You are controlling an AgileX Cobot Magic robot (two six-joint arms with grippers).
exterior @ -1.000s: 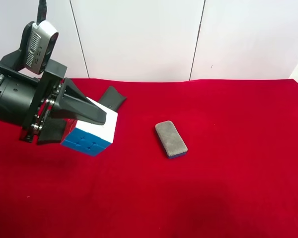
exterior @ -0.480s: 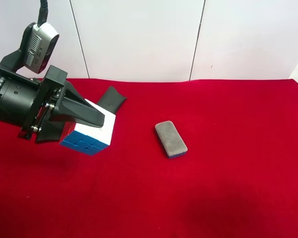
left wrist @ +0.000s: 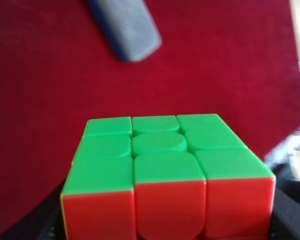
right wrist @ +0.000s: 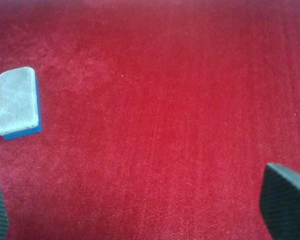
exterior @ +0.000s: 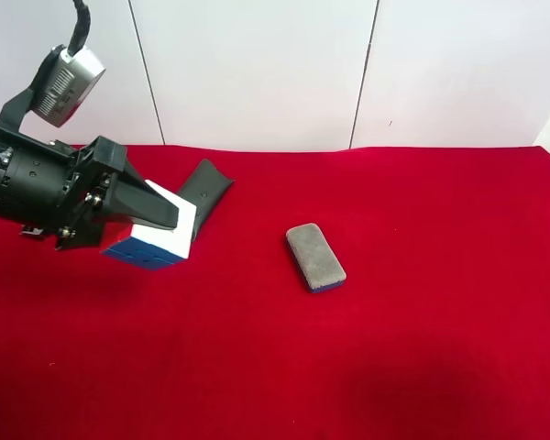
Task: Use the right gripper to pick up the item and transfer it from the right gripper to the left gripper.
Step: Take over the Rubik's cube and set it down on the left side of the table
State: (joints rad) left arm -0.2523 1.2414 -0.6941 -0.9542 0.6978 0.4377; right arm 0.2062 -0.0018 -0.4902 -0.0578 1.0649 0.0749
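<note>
Left claw (exterior: 156, 234) is clamped on the cube (exterior: 147, 253), a 3x3 with white, blue, green and orange-red faces, held over the red bench (exterior: 422, 348) near the back corner at the exterior high view's left. Right claw (right wrist: 140, 206) hangs wide open over bare cloth, with loads of room toward the front edge. One cube, one grey eraser (exterior: 315, 257), one dark case (exterior: 204, 183).
</note>
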